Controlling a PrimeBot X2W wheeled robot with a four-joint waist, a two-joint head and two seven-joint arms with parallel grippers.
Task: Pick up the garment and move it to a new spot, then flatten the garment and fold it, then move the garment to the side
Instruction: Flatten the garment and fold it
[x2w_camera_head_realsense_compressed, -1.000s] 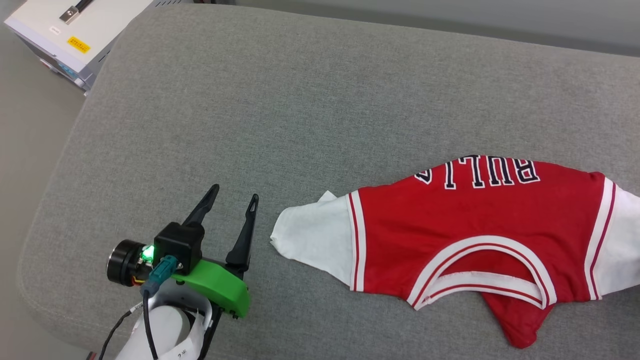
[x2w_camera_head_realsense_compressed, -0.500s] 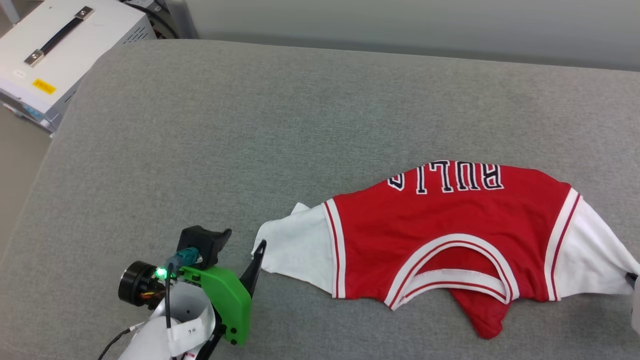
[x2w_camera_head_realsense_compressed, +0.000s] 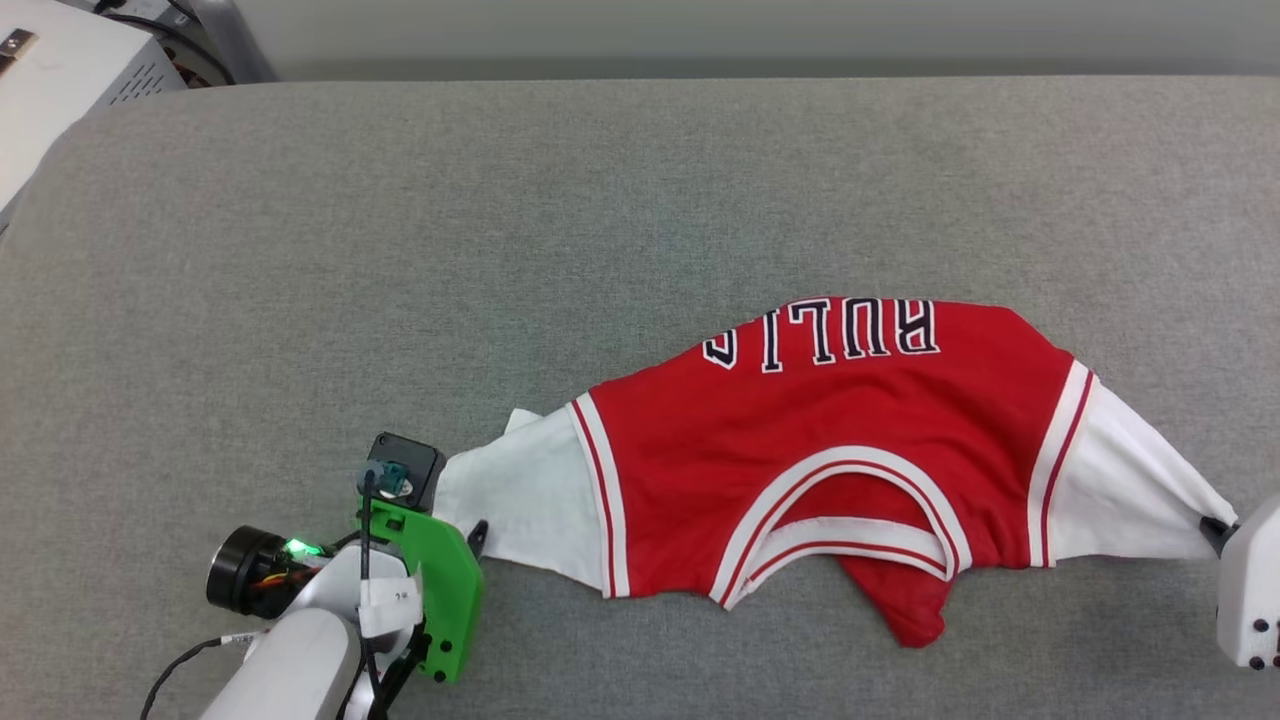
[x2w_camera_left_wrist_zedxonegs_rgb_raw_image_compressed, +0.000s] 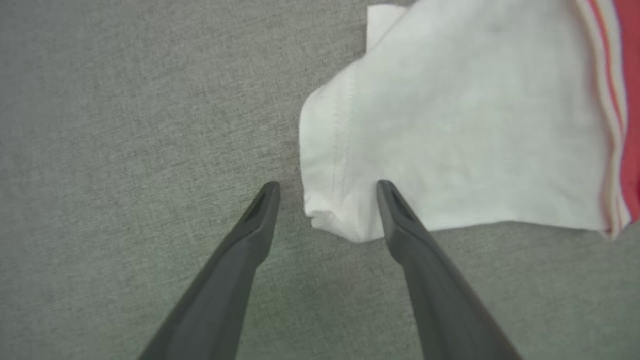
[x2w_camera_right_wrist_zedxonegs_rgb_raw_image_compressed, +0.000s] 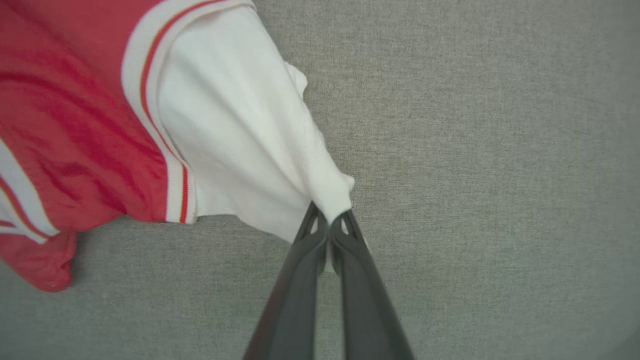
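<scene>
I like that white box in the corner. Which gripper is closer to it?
Left. The left gripper sits open at the sleeve nearer the white box; the right gripper pinches the far sleeve, across the whole shirt.

The garment (x2w_camera_head_realsense_compressed: 830, 440) has a red body, white short sleeves, red-and-white striped bands at neckline and armholes, and black "BULLS" lettering outlined in white on its side toward the far edge of the surface (x2w_camera_head_realsense_compressed: 500, 200), a mottled grey woven fabric. My left gripper (x2w_camera_left_wrist_zedxonegs_rgb_raw_image_compressed: 326, 187) and my right gripper (x2w_camera_right_wrist_zedxonegs_rgb_raw_image_compressed: 330, 217) have dark charcoal fingers; my left wrist shows a bright green bracket (x2w_camera_head_realsense_compressed: 445, 590), a black block (x2w_camera_head_realsense_compressed: 405, 465) with a teal plug (x2w_camera_head_realsense_compressed: 385, 480), and a pale silver-white forearm (x2w_camera_head_realsense_compressed: 290, 670). A white box (x2w_camera_head_realsense_compressed: 50, 90) with grey vent slots lies off the surface's far left corner.
</scene>
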